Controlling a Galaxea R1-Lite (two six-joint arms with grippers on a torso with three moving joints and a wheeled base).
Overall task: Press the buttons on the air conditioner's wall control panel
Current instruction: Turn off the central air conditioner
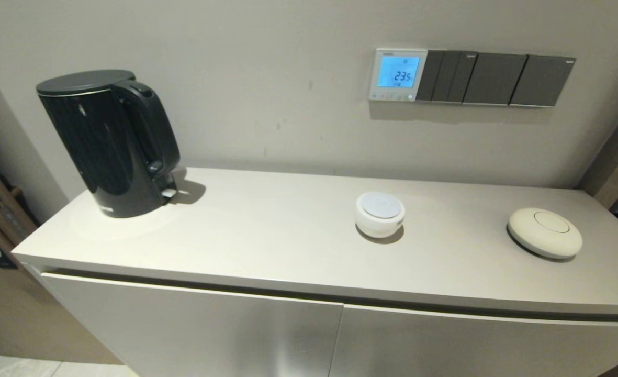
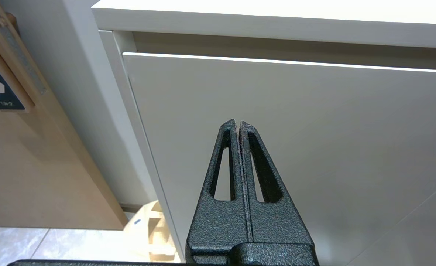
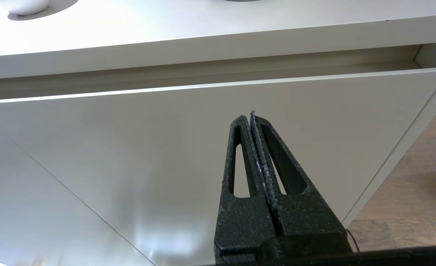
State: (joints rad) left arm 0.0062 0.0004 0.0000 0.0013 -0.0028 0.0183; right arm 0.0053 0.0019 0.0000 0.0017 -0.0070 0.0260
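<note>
The air conditioner's wall control panel (image 1: 397, 75) is a small white-framed square on the wall above the cabinet, its screen lit blue with digits. The buttons (image 1: 392, 96) form a row of tiny pale dots along its bottom edge. Neither arm shows in the head view. My left gripper (image 2: 237, 122) is shut and empty, low in front of the cabinet's left door. My right gripper (image 3: 251, 117) is shut and empty, low in front of the right door. Both are far below the panel.
Dark grey switch plates (image 1: 494, 79) adjoin the panel on its right. On the white cabinet top (image 1: 267, 235) stand a black kettle (image 1: 111, 141) at the left, a small white round device (image 1: 380, 213) below the panel and a flat cream disc (image 1: 544, 232) at the right.
</note>
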